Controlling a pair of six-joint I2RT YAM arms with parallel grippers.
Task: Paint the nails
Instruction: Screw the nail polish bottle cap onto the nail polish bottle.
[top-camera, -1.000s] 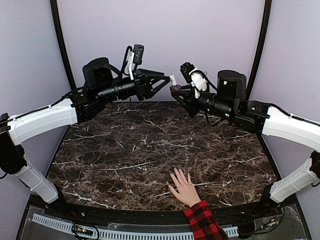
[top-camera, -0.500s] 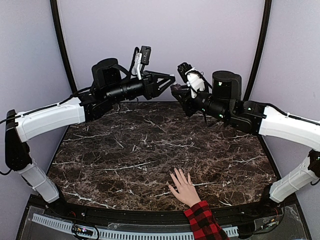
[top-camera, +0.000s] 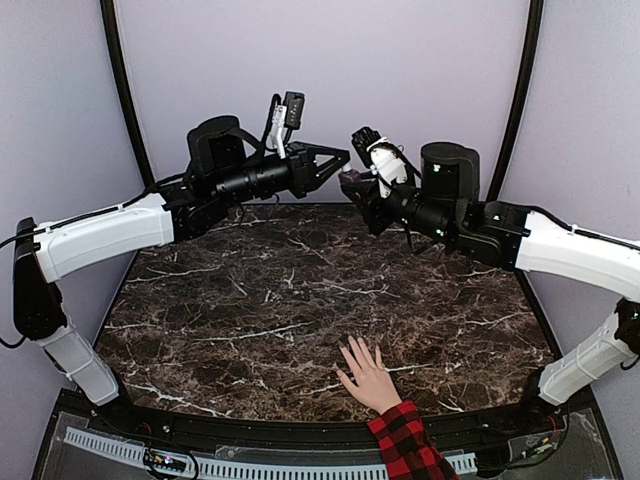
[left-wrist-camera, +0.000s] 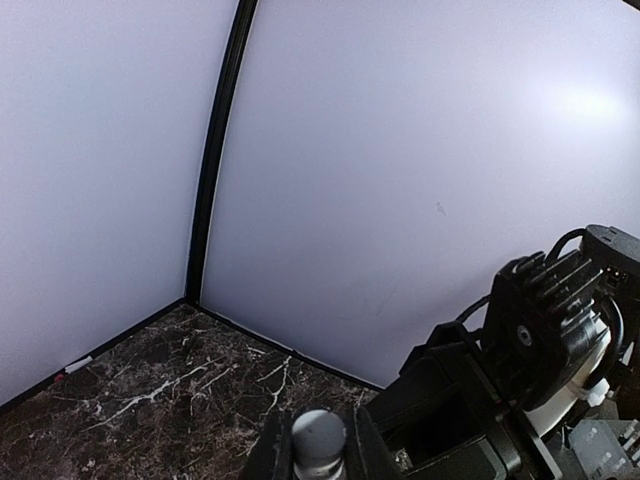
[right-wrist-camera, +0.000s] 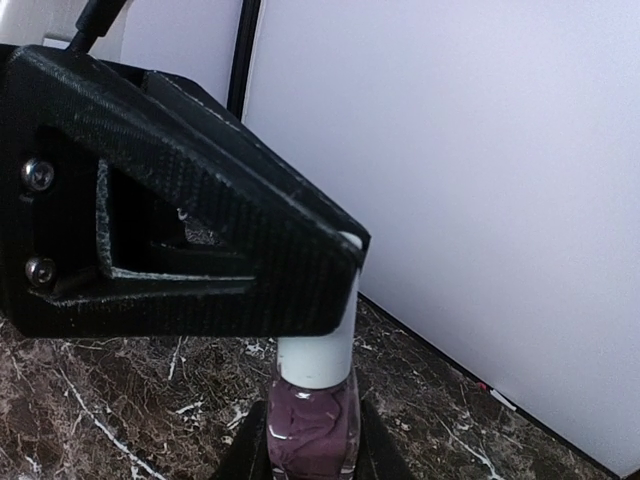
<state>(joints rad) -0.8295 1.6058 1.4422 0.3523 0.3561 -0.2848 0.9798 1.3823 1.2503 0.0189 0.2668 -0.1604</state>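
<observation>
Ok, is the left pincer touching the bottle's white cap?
Touching. The right wrist view shows the left pincer closed on the white cap, no gap; the left wrist view shows the cap pinched between its fingers.

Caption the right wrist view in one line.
Left gripper grips white cap of purple polish bottle in right gripper.

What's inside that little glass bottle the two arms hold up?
The small clear glass bottle holds dark purple liquid. Anything under its white cylindrical cap is hidden; the left arm's black fingers cover the cap's top.
</observation>
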